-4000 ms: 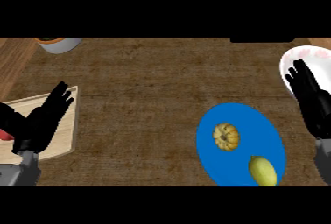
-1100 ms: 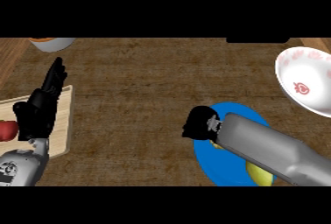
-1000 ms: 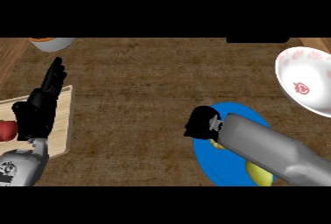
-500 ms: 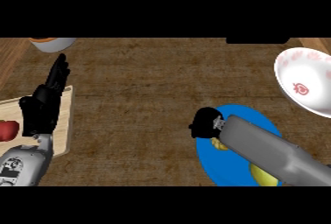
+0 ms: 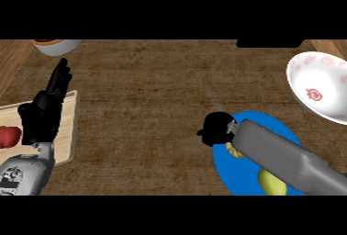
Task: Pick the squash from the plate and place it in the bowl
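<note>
- My right hand point(image 5: 217, 127) sits low over the upper left rim of the blue plate point(image 5: 227, 173), its grey forearm running across the plate from the lower right.
- It shows only as a dark bunched shape from this head view, and I cannot tell if it is closed on anything.
- The squash point(image 5: 234, 149) is on the plate. I see only a small orange-yellow edge of it, just below the hand and tucked against the forearm, which hides the rest.
- A yellow-green fruit point(image 5: 272, 184) lies lower on the same plate, also partly under the forearm.
- The bowl point(image 5: 318, 78), white with red markings, stands at the right edge of the counter point(image 5: 149, 92), above the plate and apart from it.
- My left hand point(image 5: 41, 117) rests at the left, fingers straight and pointing up, holding nothing, above the pale cutting board point(image 5: 66, 137).
- A red item point(image 5: 8, 137) lies on that board at the view's left edge.
- A grey pot point(image 5: 55, 46) peeks in at the top left.
</note>
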